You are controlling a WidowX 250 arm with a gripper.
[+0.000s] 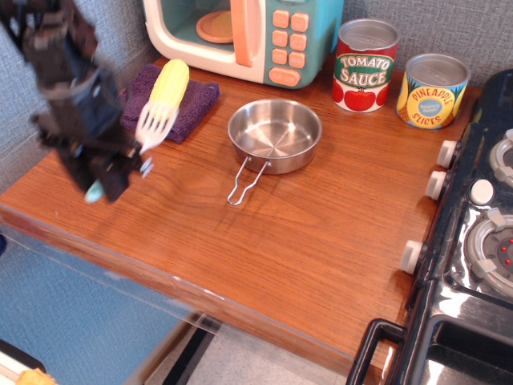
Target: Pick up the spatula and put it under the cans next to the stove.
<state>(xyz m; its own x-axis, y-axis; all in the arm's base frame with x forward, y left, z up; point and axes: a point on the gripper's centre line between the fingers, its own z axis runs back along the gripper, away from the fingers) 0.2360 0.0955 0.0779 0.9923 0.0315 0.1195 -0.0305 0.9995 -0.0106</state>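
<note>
My gripper (112, 170) is shut on the light blue handle of the spatula (155, 123) and holds it lifted above the left end of the wooden table, blurred with motion. The white slotted head points up and to the right, in front of the purple cloth. The handle's tip shows below the fingers. The two cans stand at the back right: the red-and-white tomato sauce can (365, 66) and the yellow-and-blue pineapple can (432, 91). The black stove (473, 241) fills the right edge, with white knobs on its side.
A steel pan (274, 135) with a wire handle sits mid-table. A purple cloth (192, 108) with a yellow corn cob (169, 84) lies at the back left. A teal-and-white toy microwave (248, 36) stands behind. The table's front edge (200, 293) runs diagonally.
</note>
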